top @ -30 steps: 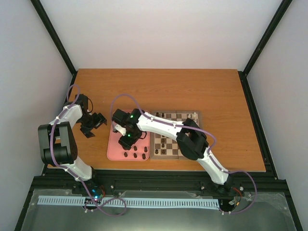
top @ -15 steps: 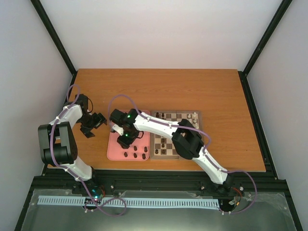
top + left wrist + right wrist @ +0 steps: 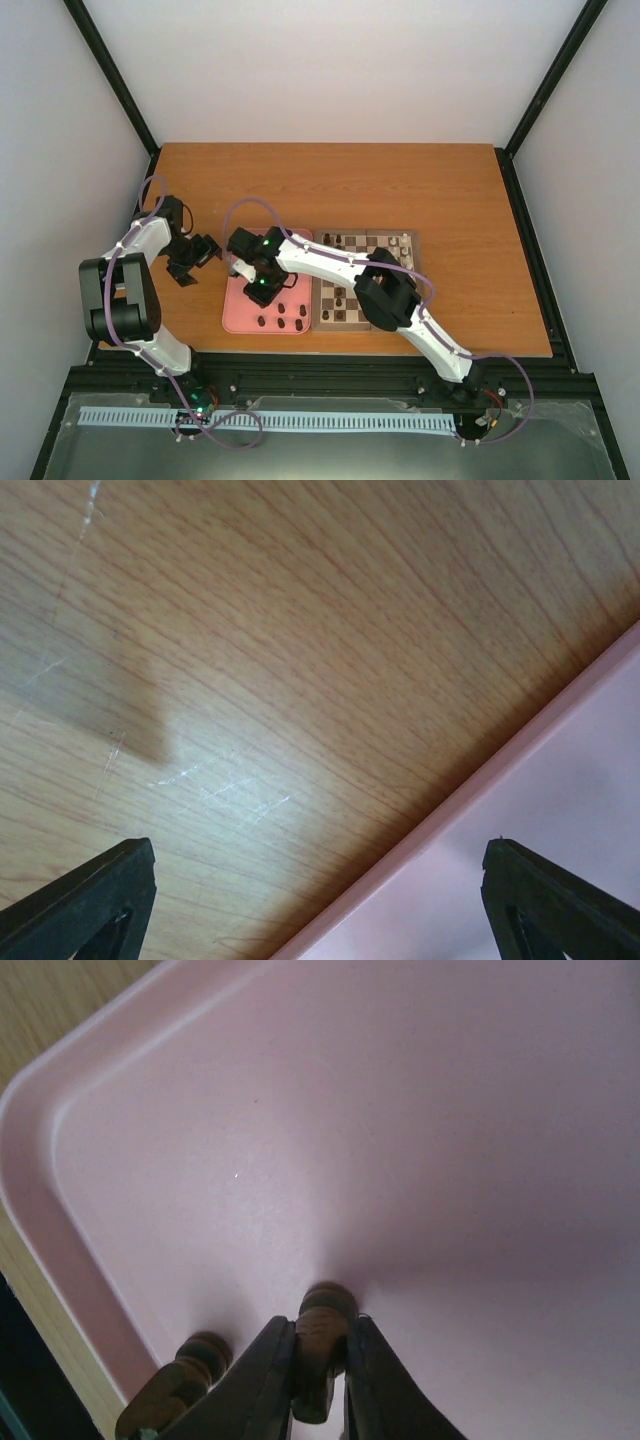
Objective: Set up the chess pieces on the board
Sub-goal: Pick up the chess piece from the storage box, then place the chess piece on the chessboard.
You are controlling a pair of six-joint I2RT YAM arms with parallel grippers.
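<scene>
The right gripper [image 3: 322,1352] is closed narrow on one small dark brown turned-wood chess piece [image 3: 326,1312] — its two black fingers [image 3: 262,1385] press this piece from both sides. The piece stands upright on the floor of a plain pink rectangular plastic tray [image 3: 300,1110]. Just to its left, near the raised rim of the tray, is a second dark brown chess piece [image 3: 190,1362]. I cannot tell if it touches the finger. In the top view the right gripper [image 3: 262,288] is over the left part of the tray [image 3: 238,316], and several more dark chess pieces [image 3: 282,321] stand along the near side of the tray. The square wooden chessboard with dark brown and cream squares [image 3: 410,252] lies just beside the tray on the right and already carries some pieces. The left gripper [image 3: 320,910] is wide open and holds nothing — it hangs over the orange-brown wooden tabletop [image 3: 250,630], close to the left rim of the tray.
</scene>
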